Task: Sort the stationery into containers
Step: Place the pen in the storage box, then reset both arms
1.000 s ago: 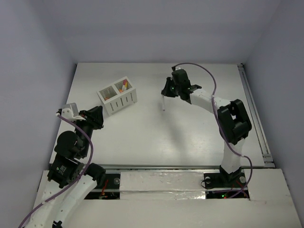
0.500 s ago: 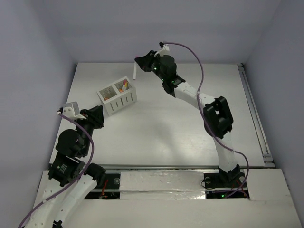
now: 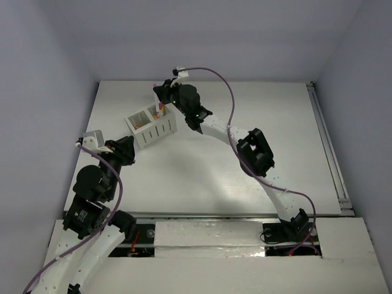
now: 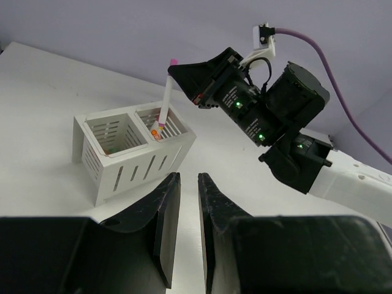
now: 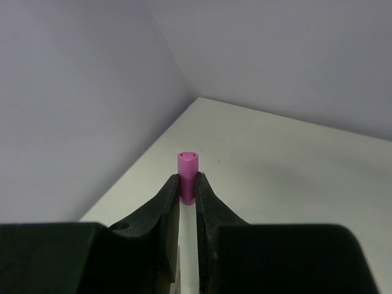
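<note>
1. A matte white table [image 3: 202, 177] forms the floor of the enclosure.
2. Plain lavender walls [image 3: 202, 37] rise from its far, left and right edges.
3. A metal rail [image 3: 329, 153] runs along the right edge.
4. A shiny silvery strip [image 3: 208, 236] lies across the near edge.

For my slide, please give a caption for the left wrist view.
Right gripper holds a magenta-capped pen, its lower end inside one compartment of the white slatted box.

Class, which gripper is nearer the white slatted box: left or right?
Right. The right gripper holds a magenta-capped pen directly above the box, its lower end in one compartment. The left gripper sits apart, off the box's near side.
</note>
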Action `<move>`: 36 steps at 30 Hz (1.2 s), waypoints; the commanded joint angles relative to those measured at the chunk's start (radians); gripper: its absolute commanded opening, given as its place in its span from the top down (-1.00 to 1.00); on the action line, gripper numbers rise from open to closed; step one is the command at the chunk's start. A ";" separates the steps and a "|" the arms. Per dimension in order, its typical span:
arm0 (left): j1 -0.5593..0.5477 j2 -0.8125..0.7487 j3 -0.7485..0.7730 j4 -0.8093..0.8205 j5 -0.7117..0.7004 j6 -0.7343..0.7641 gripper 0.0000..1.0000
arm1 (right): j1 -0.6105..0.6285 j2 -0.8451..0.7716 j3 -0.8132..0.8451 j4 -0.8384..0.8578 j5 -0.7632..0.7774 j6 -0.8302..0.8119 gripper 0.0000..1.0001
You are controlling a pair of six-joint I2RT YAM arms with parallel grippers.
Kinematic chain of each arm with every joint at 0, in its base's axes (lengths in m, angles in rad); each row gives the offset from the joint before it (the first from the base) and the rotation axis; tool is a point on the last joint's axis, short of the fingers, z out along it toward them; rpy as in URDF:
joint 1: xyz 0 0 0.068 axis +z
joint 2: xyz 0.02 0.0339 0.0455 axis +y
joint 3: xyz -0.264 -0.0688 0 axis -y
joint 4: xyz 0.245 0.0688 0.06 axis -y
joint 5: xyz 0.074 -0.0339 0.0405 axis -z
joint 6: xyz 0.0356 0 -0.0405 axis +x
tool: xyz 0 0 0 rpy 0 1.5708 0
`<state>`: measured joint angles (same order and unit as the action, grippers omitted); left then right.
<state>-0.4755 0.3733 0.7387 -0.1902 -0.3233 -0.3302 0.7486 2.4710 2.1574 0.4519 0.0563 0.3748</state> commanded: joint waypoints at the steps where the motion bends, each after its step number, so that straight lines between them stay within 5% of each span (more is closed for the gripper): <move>1: 0.005 0.016 0.010 0.057 0.007 0.014 0.69 | 0.030 0.011 0.076 0.033 0.065 -0.151 1.00; 9: 0.005 0.022 0.010 0.058 0.009 0.014 0.69 | 0.054 0.034 0.073 0.045 0.135 -0.249 0.92; 18: 0.005 0.019 0.010 0.058 0.006 0.017 0.68 | 0.063 -0.119 -0.163 0.166 0.143 -0.247 -0.25; 21: 0.014 0.022 0.010 0.058 0.006 0.019 0.68 | 0.063 -0.226 -0.253 0.221 0.134 -0.244 -0.46; 28: 0.032 0.038 0.010 0.060 0.013 0.017 0.61 | 0.063 -0.574 -0.615 0.387 0.139 -0.214 -0.60; 31: 0.043 0.047 0.010 0.063 0.026 0.019 0.46 | 0.063 -0.694 -0.783 0.406 0.178 -0.217 -0.32; 32: 0.043 0.050 0.011 0.063 0.027 0.019 0.40 | 0.063 -0.772 -0.819 0.398 0.188 -0.221 -0.11; 33: 0.043 0.050 0.014 0.061 0.027 0.022 0.31 | 0.063 -0.812 -0.887 0.366 0.204 -0.224 0.54; 34: 0.043 0.049 0.016 0.066 0.030 0.022 0.25 | 0.063 -0.852 -0.924 0.351 0.220 -0.228 0.85; 36: 0.043 0.033 0.010 0.075 0.053 0.034 0.10 | 0.063 -0.983 -1.002 0.321 0.276 -0.218 1.00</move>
<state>-0.4366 0.4129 0.7387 -0.1745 -0.2996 -0.3161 0.8066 1.5921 1.2537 0.7689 0.2367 0.1585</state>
